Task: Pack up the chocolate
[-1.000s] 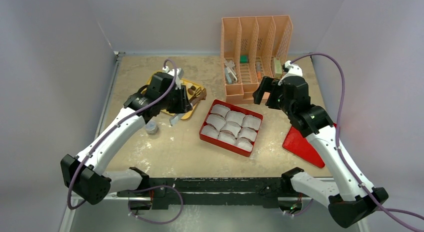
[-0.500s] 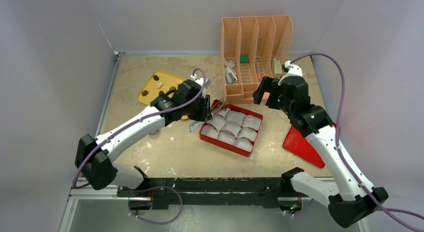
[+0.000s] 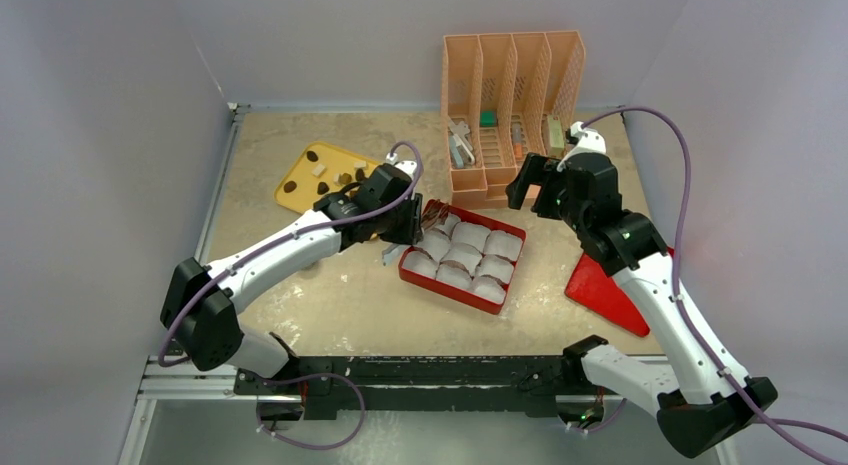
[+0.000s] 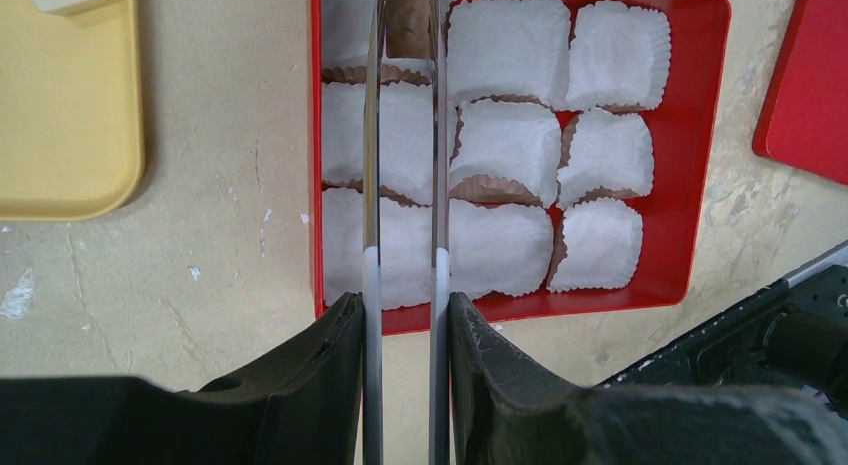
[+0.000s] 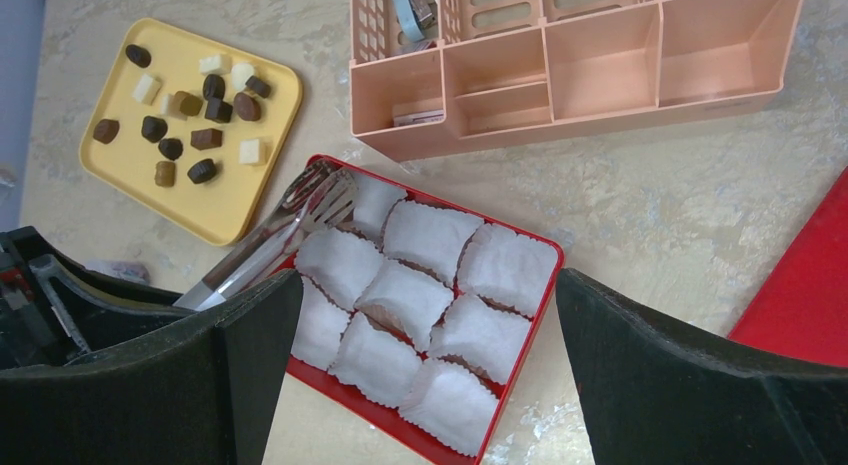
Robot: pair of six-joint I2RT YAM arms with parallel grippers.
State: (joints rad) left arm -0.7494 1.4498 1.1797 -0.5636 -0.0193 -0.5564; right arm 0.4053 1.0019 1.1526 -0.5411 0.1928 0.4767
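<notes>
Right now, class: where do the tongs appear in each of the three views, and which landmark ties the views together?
Top external: the tongs sit mid-frame, tips over the red box's far-left corner.
Left wrist: the tongs run straight up the middle, over the box's left side.
Right wrist: the tongs slant left of centre, tips at the box's upper-left corner.
Shared landmark: the red box.
</notes>
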